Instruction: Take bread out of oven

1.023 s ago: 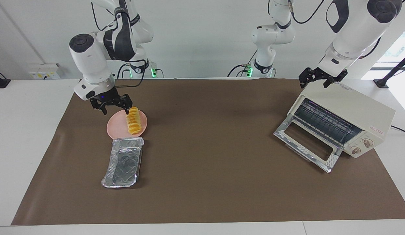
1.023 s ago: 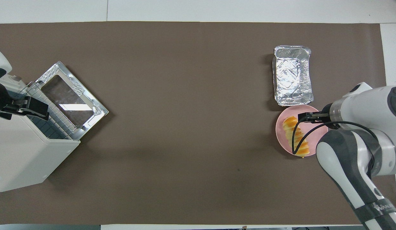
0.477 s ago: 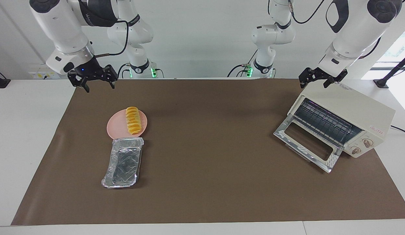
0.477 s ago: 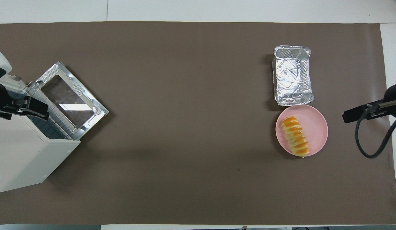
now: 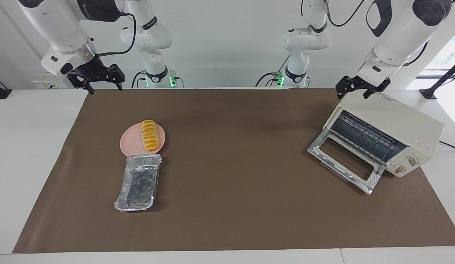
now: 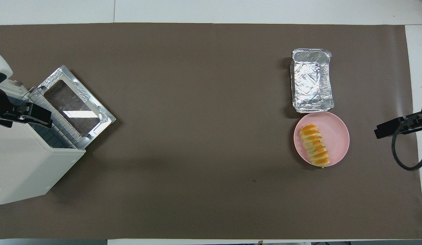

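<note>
One brown mat (image 5: 227, 205) on white table (image 5: 29, 146) — white wall (image 5: 227, 44).

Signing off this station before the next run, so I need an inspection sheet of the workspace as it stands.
Surface: brown mat over a white table.
Job's things: bread lies on the pink plate, out of the oven; oven door is down, its rack bare.
Clutter: empty foil tray, beside the plate, farther from the robots.
Grippers: right tool open, raised over the mat's edge at the right arm's end; left tool open, raised over the oven's top.
Cables: a black lead leaves the oven; a black cable loops under the right arm's wrist.
Surroundings: white wall with a socket box; two more arm bases by the table.
</note>
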Available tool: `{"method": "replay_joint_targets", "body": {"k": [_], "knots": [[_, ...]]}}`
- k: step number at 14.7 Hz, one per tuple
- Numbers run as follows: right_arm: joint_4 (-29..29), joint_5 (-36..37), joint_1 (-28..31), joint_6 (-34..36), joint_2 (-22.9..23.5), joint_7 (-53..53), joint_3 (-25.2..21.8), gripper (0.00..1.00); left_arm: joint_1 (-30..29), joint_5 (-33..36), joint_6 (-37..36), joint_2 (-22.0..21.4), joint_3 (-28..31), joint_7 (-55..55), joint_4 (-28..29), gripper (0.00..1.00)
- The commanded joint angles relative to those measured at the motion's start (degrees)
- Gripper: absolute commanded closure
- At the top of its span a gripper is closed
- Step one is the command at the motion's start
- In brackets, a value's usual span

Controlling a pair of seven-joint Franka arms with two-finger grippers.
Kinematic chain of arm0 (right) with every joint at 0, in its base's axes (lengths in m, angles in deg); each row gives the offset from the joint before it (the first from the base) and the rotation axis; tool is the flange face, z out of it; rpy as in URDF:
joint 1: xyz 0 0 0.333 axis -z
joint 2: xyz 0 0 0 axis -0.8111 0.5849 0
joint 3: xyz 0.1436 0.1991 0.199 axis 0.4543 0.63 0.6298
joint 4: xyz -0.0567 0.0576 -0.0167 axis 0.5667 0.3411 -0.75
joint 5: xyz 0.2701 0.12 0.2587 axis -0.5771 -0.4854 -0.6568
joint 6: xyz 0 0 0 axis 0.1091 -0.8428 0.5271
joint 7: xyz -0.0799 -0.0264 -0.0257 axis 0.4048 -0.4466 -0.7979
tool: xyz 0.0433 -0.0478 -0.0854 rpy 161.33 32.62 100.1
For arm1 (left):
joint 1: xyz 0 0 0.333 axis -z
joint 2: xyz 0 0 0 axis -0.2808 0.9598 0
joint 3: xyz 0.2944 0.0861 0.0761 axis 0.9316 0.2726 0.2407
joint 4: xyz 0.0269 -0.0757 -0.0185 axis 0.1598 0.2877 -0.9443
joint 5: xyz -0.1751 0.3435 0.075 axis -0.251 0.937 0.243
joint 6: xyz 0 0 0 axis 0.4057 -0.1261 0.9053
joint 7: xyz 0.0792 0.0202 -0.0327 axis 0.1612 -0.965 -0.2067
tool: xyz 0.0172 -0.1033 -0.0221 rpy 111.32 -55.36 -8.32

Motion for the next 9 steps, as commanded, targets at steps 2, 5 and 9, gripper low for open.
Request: {"method": "replay_joint_targets", "body": {"k": [2,5,9], "knots": [[1.0,-0.4,1.6,-2.0,0.9,-1.2,1.0,0.0,-0.7,-0.4,0.8,-1.1,-0.2,0.1,1.0,0.0],[1.0,-0.3,1.6,-2.1,0.9,-1.1,1.0,0.0,-0.7,-0.4,0.8,-1.1,-0.2,0.1,1.0,0.0],[1.0,0.0,1.4,-2.1,0.9,-1.0,1.0,0.0,-0.7,-0.4,0.8,-1.2,-0.2,0.1,1.0,0.0]]}}
